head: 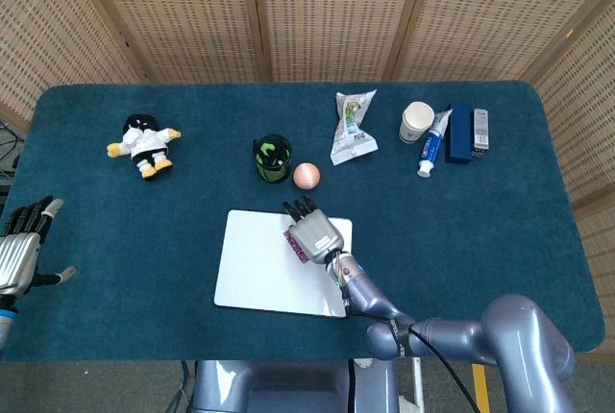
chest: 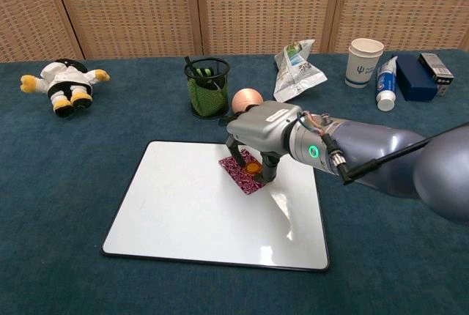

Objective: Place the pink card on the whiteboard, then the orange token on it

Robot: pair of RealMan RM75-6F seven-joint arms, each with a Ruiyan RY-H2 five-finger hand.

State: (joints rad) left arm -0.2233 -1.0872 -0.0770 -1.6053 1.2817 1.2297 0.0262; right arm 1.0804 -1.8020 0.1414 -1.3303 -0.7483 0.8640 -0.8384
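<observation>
Chest view: right hand (chest: 258, 139) sits low over the pink card (chest: 242, 173), centre of frame. Fingers point down and pinch the orange token (chest: 252, 168), which is at the card's surface; whether it touches the card I cannot tell. Card lies flat on the upper right part of the whiteboard (chest: 183, 212), turned at an angle to the board's edges.

Head view: same right hand (head: 312, 233) covers most of the card (head: 295, 243); only a strip of pink shows at its left edge. Token hidden under the hand here. Whiteboard (head: 259, 264) lies in the lower middle of the frame on the blue table (head: 115, 240).

Left hand (head: 21, 250) at the far lower left edge of the head view, beside the table edge, fingers spread and holding nothing. Not seen in the chest view.

Other items, upper part of the frame: plush toy (chest: 64, 83) upper left; mesh cup (chest: 206, 86) and a pinkish ball (chest: 246, 99) just behind the board; snack bag (chest: 297, 69) right of centre; paper cup (chest: 364, 62), tube (chest: 386, 84) and blue box (chest: 415, 77) upper right.
</observation>
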